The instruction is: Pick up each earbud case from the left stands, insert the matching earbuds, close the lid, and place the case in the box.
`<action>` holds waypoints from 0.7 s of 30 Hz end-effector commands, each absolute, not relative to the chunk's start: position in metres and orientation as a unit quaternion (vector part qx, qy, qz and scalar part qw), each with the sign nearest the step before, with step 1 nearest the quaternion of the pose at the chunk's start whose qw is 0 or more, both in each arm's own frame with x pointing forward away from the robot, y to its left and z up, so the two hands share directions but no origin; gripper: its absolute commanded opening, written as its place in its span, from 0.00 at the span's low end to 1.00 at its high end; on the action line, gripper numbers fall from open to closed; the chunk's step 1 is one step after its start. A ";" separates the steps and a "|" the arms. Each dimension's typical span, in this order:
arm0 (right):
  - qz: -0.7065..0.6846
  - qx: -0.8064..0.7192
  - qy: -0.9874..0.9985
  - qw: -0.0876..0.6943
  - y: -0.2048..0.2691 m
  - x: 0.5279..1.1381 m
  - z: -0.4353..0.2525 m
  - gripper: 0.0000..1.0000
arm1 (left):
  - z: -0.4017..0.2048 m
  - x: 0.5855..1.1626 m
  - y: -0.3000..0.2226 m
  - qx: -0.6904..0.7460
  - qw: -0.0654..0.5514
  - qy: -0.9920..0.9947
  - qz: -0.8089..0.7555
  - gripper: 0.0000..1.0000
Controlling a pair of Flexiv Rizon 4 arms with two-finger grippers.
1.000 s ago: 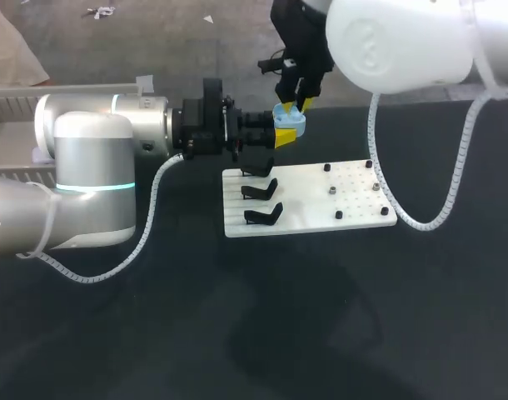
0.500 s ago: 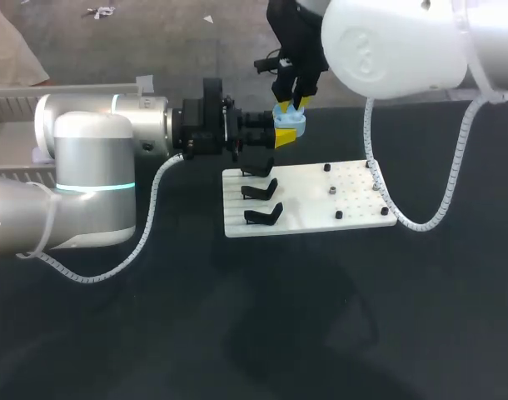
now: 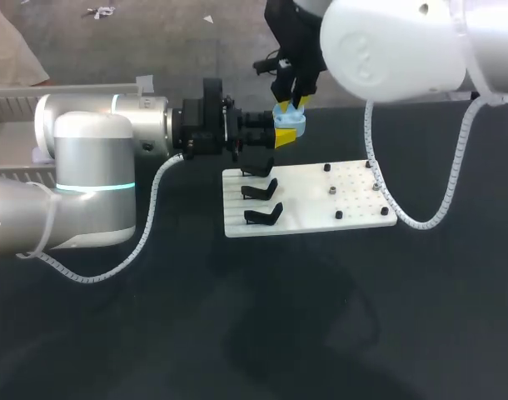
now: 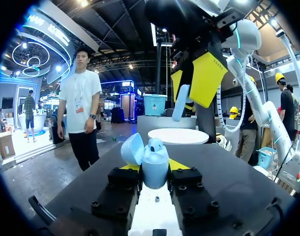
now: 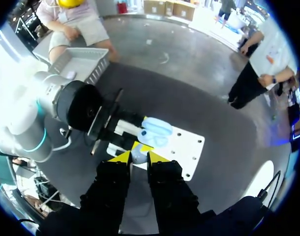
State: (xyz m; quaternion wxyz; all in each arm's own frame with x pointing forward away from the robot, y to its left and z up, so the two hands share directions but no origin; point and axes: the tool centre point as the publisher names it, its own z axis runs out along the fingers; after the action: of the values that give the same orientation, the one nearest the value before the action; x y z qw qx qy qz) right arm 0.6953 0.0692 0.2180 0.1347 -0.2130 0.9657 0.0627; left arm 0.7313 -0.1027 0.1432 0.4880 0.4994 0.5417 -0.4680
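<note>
Pale-blue earbud case (image 4: 155, 169), lid (image 4: 132, 149) open; earbud (image 4: 156, 144) held over it.

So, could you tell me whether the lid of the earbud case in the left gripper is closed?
No, the lid stands swung open beside the earbud case held in the left gripper.

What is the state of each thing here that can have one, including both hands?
earbud case: lid open, held in the left hand.
earbud: gripped over the open case, not yet in it.
left hand: shut on the earbud case.
right hand: shut on the earbud.
stands: empty.
</note>
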 end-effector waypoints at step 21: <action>0.058 -0.244 0.961 0.114 0.071 0.710 0.199 0.00 | 0.142 0.731 -0.103 0.498 0.491 0.541 -0.467 0.00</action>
State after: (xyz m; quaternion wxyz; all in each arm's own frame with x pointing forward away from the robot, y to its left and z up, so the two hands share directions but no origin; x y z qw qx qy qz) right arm 0.7049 0.0690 0.1992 0.1194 -0.2425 0.9610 0.0579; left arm 0.7313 -0.1027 0.1432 0.4880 0.4994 0.5417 -0.4680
